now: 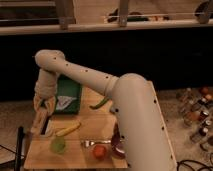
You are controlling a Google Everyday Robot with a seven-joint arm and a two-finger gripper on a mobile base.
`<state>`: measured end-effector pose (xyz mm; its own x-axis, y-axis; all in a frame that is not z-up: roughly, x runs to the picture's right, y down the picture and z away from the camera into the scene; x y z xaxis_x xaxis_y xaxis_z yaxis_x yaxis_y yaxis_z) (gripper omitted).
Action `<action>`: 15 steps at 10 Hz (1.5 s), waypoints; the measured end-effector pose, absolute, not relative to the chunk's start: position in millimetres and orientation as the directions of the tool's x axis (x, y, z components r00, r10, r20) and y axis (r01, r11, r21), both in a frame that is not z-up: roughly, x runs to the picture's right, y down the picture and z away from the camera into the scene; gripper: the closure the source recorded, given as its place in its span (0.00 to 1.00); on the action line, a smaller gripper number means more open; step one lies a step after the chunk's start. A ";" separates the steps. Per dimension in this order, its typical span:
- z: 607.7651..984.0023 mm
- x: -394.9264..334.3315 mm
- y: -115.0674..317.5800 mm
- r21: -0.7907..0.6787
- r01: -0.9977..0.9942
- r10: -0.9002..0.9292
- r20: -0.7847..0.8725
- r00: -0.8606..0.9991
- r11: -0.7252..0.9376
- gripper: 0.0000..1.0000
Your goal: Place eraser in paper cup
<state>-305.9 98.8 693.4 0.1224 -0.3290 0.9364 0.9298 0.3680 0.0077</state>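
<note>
My gripper (42, 116) hangs down from the arm at the left edge of the wooden table (90, 125). Directly under it is a long tan block, the eraser (37, 126), hanging steeply with its top held in the gripper. A pale whitish shape next to it on the right looks like the paper cup (47, 130). I cannot tell whether the eraser's lower end is inside the cup or just beside it.
A green bag (67, 95) stands behind the gripper. A yellow banana (67, 130), a translucent green cup (58, 145), a green pepper (100, 103), a fork (92, 143), a red fruit (100, 151) and a dark bowl (117, 146) lie on the table. Bottles (197, 112) stand on the right.
</note>
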 end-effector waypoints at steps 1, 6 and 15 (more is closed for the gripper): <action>694.5 -307.4 98.7 0.011 0.927 -0.318 0.941 0.118 0.376 1.00; 698.3 -310.9 99.3 0.007 0.915 -0.236 0.967 0.097 0.404 1.00; 702.1 -316.1 116.8 -0.020 0.895 -0.190 0.975 0.116 0.446 1.00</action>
<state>-316.1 116.8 702.1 0.1160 -0.1898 0.9750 0.8950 0.4456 -0.0198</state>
